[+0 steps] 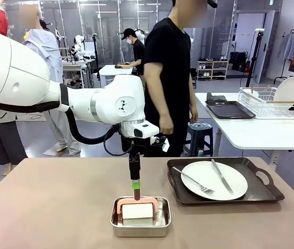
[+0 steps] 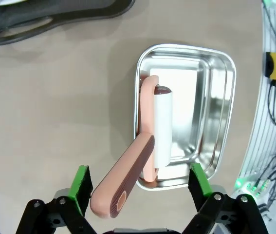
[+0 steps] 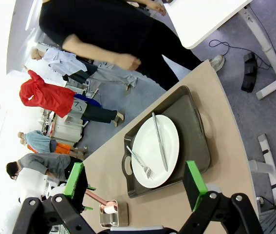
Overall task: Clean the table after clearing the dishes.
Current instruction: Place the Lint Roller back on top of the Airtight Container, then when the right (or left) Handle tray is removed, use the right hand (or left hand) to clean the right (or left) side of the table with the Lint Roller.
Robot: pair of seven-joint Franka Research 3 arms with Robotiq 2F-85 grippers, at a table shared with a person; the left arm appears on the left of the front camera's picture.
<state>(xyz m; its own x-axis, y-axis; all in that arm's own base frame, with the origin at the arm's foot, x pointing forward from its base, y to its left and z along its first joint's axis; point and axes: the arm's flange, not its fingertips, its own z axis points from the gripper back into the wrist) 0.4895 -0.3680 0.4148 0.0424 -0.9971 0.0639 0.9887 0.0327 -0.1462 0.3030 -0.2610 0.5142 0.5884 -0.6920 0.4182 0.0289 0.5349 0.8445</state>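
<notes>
The steel pan [image 1: 140, 230] sits on the desk [image 1: 43, 207] and holds a lint roller [image 1: 137, 211], whose pink handle [image 2: 123, 190] slants out of it. Above the pan, the left claw [image 1: 135, 188] stands spread wide, with its pads either side of the handle and clear of it. Right of the pan, a dark tray [image 1: 258, 193] carries a white plate [image 1: 214, 179] with a fork [image 1: 193, 180] and a knife [image 1: 222, 176]. The right claw [image 3: 134, 175] gapes empty.

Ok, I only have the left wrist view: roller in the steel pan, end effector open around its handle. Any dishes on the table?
Observer: One white plate with a fork and knife, on a dark tray right of the pan.
Operator: Anyone touching it?
Observer: No; a person stands at the far side, hand hanging clear of the table.
Operator: And the right end effector?
Observer: Open, holding nothing, looking down on that tray.
</notes>
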